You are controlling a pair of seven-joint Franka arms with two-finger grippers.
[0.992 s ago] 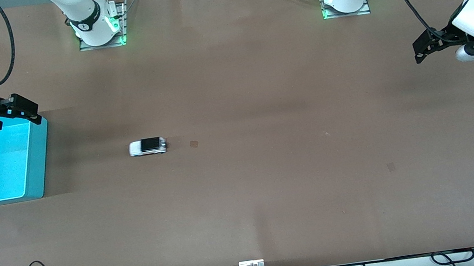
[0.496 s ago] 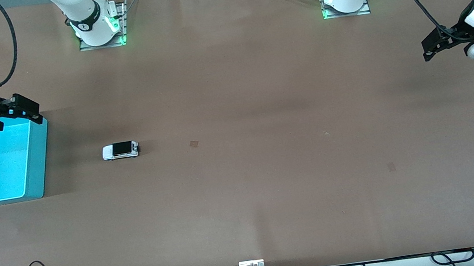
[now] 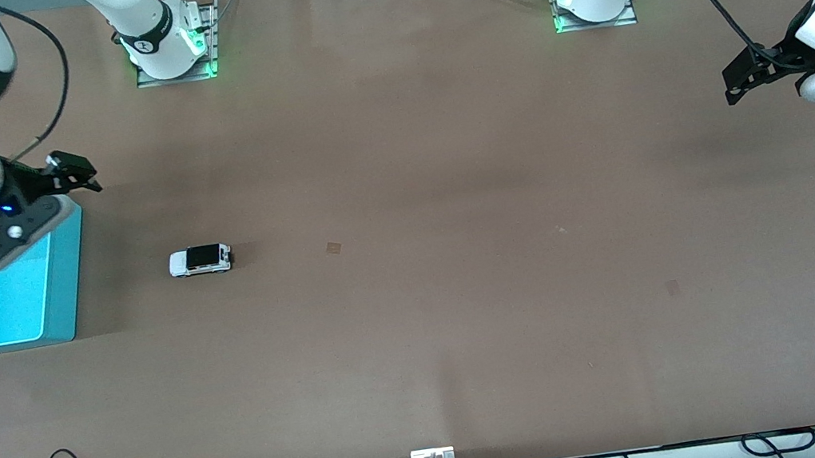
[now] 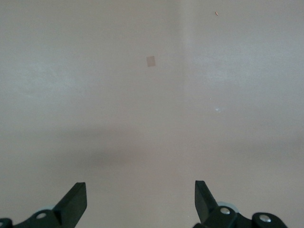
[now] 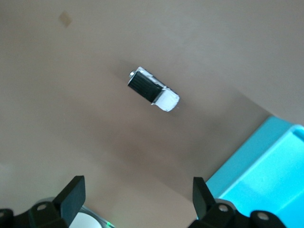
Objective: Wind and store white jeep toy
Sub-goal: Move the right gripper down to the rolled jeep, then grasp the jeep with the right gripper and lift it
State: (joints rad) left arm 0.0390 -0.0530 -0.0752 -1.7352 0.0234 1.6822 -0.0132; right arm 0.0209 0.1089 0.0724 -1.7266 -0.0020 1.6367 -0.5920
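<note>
Front view: white jeep toy point(image 3: 201, 261) sits on worktop point(image 3: 465, 293) beside blue bin point(image 3: 65, 288). Light, rigid, rolls; grip its flanks. Right gripper point(image 3: 72, 170) and left gripper point(image 3: 739, 81): fingers apart.

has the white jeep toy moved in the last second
Yes. The white jeep toy has rolled along the table toward the turquoise bin at the right arm's end, away from the small dark patch.
</note>
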